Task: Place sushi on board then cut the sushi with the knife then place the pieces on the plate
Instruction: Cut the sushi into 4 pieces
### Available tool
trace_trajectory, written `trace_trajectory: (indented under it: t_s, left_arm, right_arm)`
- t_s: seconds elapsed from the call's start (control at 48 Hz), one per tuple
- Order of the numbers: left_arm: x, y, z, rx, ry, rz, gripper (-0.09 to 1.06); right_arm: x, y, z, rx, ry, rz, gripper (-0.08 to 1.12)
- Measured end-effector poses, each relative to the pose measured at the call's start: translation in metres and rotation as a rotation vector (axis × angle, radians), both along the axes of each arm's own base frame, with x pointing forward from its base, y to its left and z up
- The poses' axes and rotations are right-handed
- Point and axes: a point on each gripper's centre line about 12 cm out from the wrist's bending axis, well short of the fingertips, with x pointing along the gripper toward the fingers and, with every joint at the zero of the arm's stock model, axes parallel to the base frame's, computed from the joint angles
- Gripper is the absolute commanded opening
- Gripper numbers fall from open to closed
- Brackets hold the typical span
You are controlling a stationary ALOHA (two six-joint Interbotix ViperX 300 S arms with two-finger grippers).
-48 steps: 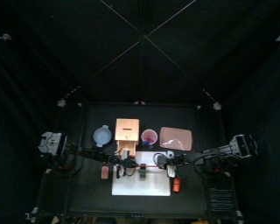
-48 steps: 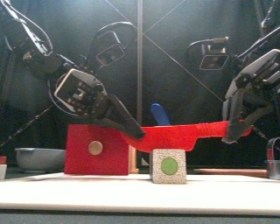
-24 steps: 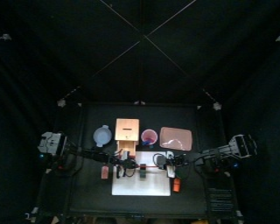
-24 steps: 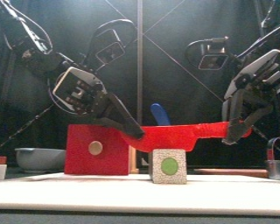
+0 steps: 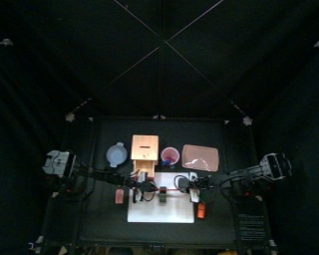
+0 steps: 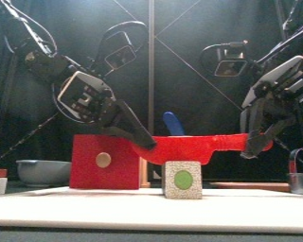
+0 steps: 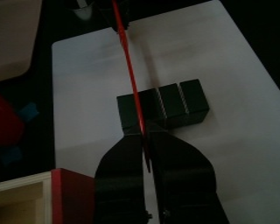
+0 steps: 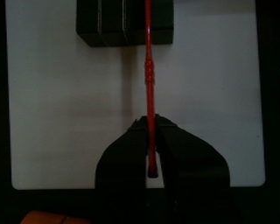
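The left gripper [image 6: 139, 140] is clenched on one end of the red knife [image 6: 199, 144], which runs level from it. Just below the blade, between both grippers, the sushi roll [image 6: 182, 179] stands on the white board [image 7: 230, 149], seemingly untouched by the knife. The right gripper [image 6: 257, 145] clamps the knife's other end.

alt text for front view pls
The left gripper and right gripper hold a red knife level between them, over a sushi roll on the white board. A wooden box with a red front stands behind, at left.
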Motion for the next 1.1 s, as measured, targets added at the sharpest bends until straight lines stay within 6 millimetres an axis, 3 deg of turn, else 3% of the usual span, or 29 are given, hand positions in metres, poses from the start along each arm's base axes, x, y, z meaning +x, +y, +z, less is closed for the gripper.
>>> trace_trajectory:
  t_s: [0.417, 1.104]
  left_arm:
    - [-0.0046, 0.0016, 0.0086, 0.004, -0.01, -0.001, 0.31]
    - [-0.0032, -0.0026, 0.0086, 0.004, -0.011, -0.011, 0.31]
  right_arm:
    - [0.0087, -0.0004, 0.0096, -0.036, -0.017, 0.031, 0.39]
    - [0.0056, 0.0031, 0.0076, 0.004, 0.002, 0.003, 0.39]
